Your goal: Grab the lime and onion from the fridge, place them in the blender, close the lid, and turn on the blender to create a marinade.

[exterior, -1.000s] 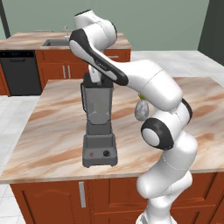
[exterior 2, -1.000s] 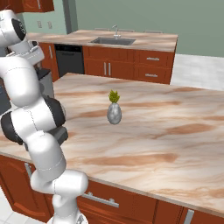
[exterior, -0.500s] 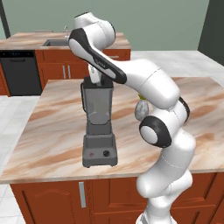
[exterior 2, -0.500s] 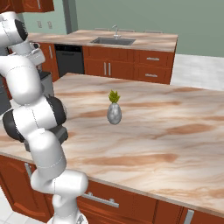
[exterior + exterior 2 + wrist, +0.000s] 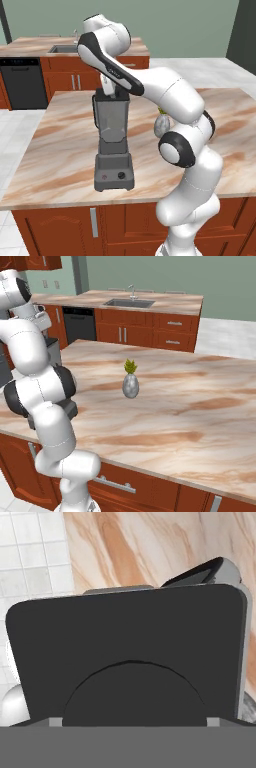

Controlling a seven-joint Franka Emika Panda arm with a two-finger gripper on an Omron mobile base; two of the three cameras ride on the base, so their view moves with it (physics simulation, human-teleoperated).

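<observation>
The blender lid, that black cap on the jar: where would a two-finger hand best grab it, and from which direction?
Probably from straight above. The lid lies flat on the blender jar, and its raised round centre gives the fingers something to pinch. The flat square part spans the whole rim, likely too wide to grip. The gripper is already right above the jar.

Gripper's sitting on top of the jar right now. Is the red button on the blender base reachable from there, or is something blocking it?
Probably yes. The red button faces the robot on the blender base, with bare counter before it. The gripper must first lift off the lid and descend along the jar's front.
</observation>
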